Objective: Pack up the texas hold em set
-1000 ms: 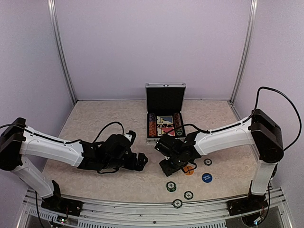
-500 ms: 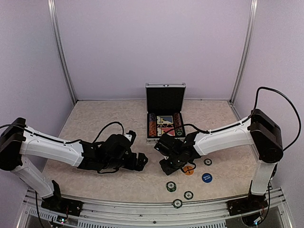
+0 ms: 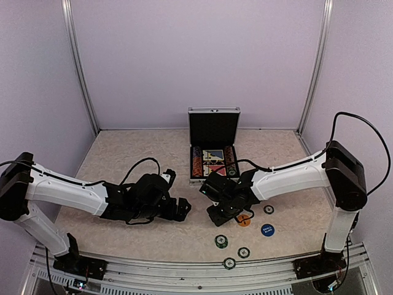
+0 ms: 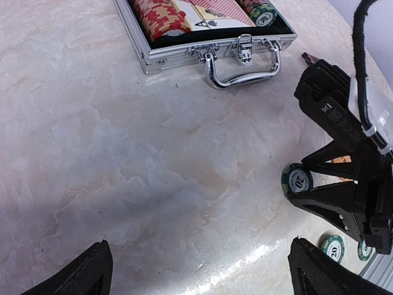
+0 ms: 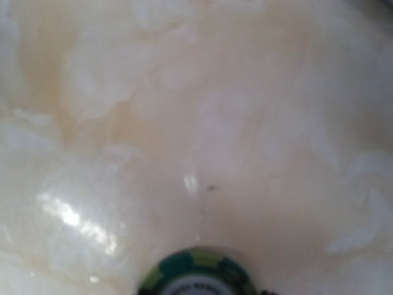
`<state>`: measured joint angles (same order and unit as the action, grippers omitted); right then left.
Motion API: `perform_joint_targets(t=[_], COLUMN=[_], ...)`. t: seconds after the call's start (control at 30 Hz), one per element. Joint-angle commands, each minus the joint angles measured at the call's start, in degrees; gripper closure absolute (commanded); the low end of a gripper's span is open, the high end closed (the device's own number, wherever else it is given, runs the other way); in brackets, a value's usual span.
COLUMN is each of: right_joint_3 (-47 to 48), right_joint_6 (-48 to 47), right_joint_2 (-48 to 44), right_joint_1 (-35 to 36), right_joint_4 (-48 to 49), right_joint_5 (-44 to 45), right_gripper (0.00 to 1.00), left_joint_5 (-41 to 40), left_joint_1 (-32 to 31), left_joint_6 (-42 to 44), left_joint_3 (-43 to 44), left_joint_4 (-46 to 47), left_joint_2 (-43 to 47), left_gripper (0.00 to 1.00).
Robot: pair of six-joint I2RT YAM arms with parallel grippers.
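Black fingers of the right tool are down on the bench, just on the near side of the case, with a green-and-white chip lying right at their tips. They look partly apart, and I cannot tell whether they have closed on the chip or only bracket it; that tool's own wrist view shows just the chip's rim on pale marbled surface, no fingers at all. Just beside the tool, a little further out from the case, sits the orange disc, and further again the blue disc. Four more chips are scattered out there: one off the case's front right and three well in front of it, toward the arms' bases. The left tool lies low off the case's front left, fingers spread wide with nothing between them, facing bare bench and the case's handle. The case stands open, lid upright, and inside I can see red chips, cards and a stack of green ones. By my reckoning the packing is well begun but unfinished: the chip at the right tool, the four loose ones and both discs have yet to go in, and then the lid must come down.
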<state>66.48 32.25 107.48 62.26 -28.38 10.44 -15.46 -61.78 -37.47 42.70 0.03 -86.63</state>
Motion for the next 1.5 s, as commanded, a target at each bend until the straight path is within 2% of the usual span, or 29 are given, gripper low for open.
perform_joint_targets(t=[0.0,0.43,0.77,1.0,1.47], right_joint_3=[2.1,1.0,-2.8,-7.9,-7.4], right_joint_6=[-0.6,2.1,8.2,11.8,12.5], right_joint_2=[-3.4,-6.2,-8.5,-10.9,-9.0], right_joint_1=[1.1,6.1,11.9,13.4,15.1], right_joint_4=[-3.5,-6.0,-7.5,-6.3,-6.0], right_joint_5=[1.7,2.7,3.7,3.2,3.9], right_gripper=[0.61,0.61,0.6,0.6,0.58], left_joint_5=[-0.3,0.0,0.1,0.2,0.4], left_joint_1=[0.4,0.5,0.3,0.4,0.3], left_joint_6=[-0.5,-0.5,-0.6,-0.7,-0.7], left_joint_3=[-0.5,-0.4,-0.4,-0.4,-0.3], left_joint_4=[1.4,1.5,1.5,1.6,1.8], left_joint_2=[0.5,0.3,0.5,0.6,0.2], left_gripper=[0.01,0.01,0.01,0.01,0.01])
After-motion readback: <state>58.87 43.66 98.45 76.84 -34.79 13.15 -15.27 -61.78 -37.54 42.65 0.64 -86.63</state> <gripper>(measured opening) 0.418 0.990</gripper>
